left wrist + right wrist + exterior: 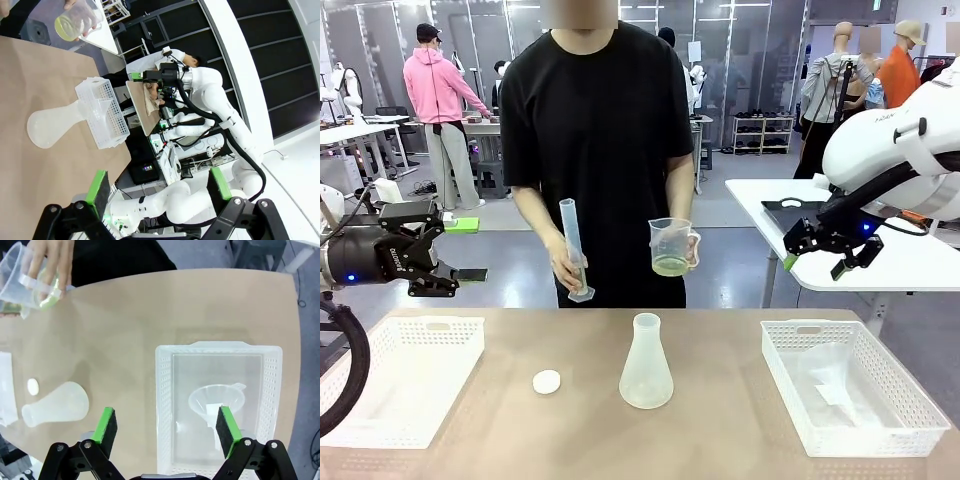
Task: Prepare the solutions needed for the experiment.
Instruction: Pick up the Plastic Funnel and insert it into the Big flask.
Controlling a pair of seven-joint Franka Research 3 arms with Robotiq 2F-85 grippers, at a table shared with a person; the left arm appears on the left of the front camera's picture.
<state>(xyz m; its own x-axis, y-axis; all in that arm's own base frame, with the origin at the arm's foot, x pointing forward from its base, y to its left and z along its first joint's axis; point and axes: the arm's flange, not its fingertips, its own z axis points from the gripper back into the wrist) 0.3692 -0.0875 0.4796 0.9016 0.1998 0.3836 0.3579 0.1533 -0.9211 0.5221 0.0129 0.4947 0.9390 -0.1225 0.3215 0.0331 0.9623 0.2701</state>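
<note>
The person holds a clear beaker (670,246) with a shallow layer of pale yellow-green solution (670,265) in one hand and a tall graduated cylinder (574,250) in the other, above the table's far edge. The solution (48,300) also shows at the top left of the right wrist view. A frosted conical flask (646,365) stands empty mid-table, with a white cap (547,381) to its left. My left gripper (465,248) hovers open off the table's left side. High on the right, my right gripper (813,265) is open too, above the right basket (217,347).
A white basket (400,375) sits at the table's left. The right basket (850,385) holds a clear funnel (216,400). In the left wrist view the flask (52,125) and right basket (105,112) lie ahead. A white side table (880,260) stands behind the right arm.
</note>
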